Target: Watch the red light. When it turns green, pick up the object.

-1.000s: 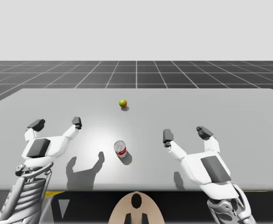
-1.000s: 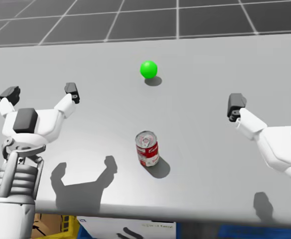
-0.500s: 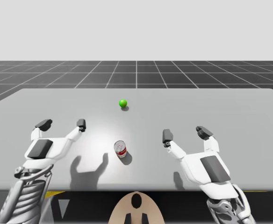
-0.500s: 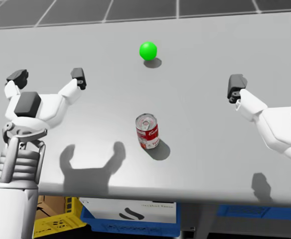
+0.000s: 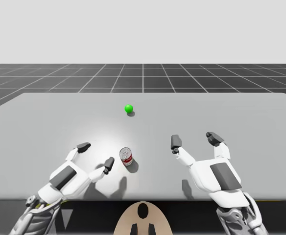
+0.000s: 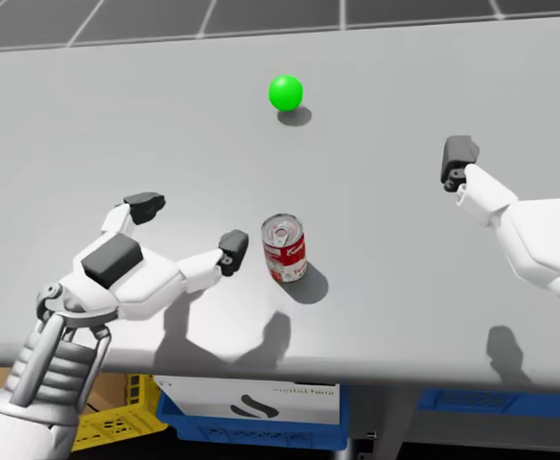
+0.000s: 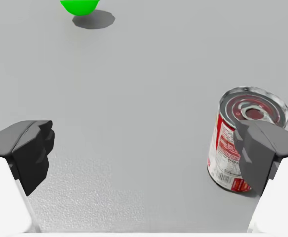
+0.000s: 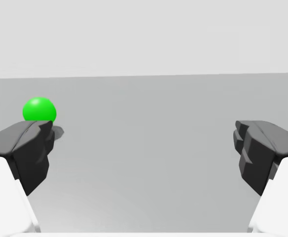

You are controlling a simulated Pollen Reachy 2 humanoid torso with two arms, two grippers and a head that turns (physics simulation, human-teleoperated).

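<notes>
Fingers [image 7: 28, 148] on left gripper [image 6: 188, 227] are spread wide, nothing held. The red-and-white can [image 6: 284, 251] is not between them. It stands upright just off the outer face of the finger nearer my other arm, slightly ahead of that tip. In the left wrist view that pad overlaps the can's wall, so I can't tell contact from a small gap.

The light [image 6: 285, 93] is green and sits on the table [image 6: 117, 115] well ahead of both grippers, far beyond the can. Go condition met. I'd call the current step approach/align; the can isn't lifted yet.

Right gripper [image 5: 194, 140] is also wide open and empty, well apart from the can.

Handling, my read:
- Metal food can, rigid, won't crush under the pads.
- Lid is on and it looks unopened, so probably some weight.
- The wall is smooth and likely a bit slippery, so squeeze firmly.
- A sideways nudge could tip or skid it.

Take hold on the round side wall at about mid-height, below the rim, pads on opposite sides across the diameter.

The next move needs the left gripper shifted sideways toward my right arm until the can sits centred between the fingers, then close. Main risk is the near finger clipping the can on the way across, so back off or rise first.
</notes>
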